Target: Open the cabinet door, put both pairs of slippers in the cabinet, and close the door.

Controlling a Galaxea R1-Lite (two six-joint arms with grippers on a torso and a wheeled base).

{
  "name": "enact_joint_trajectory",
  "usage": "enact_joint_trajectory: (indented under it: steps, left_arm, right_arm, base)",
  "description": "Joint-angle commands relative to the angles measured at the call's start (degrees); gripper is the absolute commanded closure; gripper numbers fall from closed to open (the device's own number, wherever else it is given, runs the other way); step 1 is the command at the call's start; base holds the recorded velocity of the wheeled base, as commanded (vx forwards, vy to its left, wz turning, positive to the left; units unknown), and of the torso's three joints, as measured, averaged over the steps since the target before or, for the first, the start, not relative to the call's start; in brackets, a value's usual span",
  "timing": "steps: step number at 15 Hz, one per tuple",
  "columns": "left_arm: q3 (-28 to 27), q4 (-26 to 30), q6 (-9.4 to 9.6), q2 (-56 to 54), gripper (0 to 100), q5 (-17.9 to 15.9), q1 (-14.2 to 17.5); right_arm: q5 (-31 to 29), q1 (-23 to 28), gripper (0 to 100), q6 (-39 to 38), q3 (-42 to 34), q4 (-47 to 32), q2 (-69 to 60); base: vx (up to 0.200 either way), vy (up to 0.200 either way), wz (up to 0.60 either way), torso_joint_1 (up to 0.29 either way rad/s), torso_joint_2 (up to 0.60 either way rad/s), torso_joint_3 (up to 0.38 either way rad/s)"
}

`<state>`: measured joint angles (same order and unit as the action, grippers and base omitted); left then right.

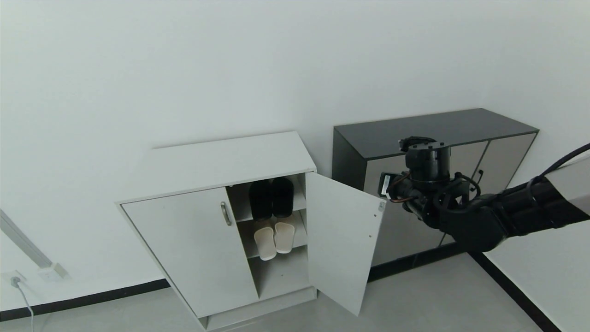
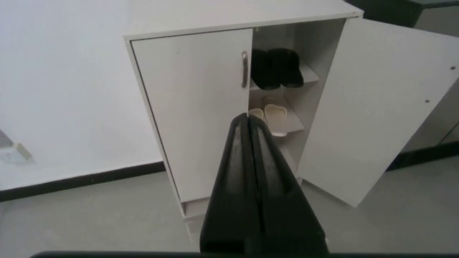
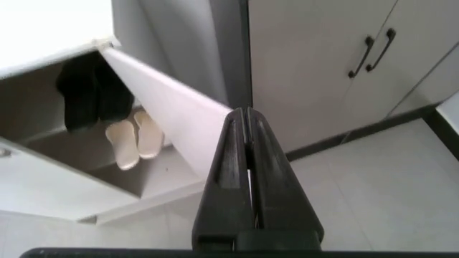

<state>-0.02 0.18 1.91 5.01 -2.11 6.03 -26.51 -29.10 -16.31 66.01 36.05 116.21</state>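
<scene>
White cabinet door (image 1: 343, 240) — stiff, likely light; push its free edge at 3 o'clock — right pincer (image 3: 248, 116) closed, empty.

A plain white wall (image 1: 184, 69) meets a second white wall (image 1: 544, 69) in the corner at right; a black skirting board (image 1: 92, 299) edges the smooth grey floor (image 1: 438, 295); a black-topped sideboard (image 1: 438, 129) with grey doors and dark bar handles (image 3: 361, 57) stands against the wall; low at left, a wall socket (image 1: 15, 278) with a plug in it sits beside slanting white trunking (image 1: 23, 242).
</scene>
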Motion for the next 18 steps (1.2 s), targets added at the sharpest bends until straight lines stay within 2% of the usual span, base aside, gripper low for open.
enact_joint_trajectory:
  steps: [1, 6, 18]
  left_arm:
    - [-0.1, 0.0, -0.07, 0.1, 100, 0.0, 0.0]
    - [0.0, 0.0, 0.02, 0.1, 100, 0.0, 0.0]
    - [0.0, 0.0, -0.16, 0.1, 100, 0.0, 0.0]
  right_arm:
    - [1.2, 2.4, 100, 0.1, 4.1, -0.3, 4.8]
    - [6.4, 4.2, 100, 0.0, 7.7, -0.3, 8.9]
    - [7.7, 5.2, 100, -0.3, 10.3, -2.7, 14.0]
  base:
    - [0.0, 0.0, 0.0, 0.0, 0.0, 0.0]
    - [0.0, 0.0, 0.0, 0.0, 0.0, 0.0]
    - [0.0, 0.0, 0.0, 0.0, 0.0, 0.0]
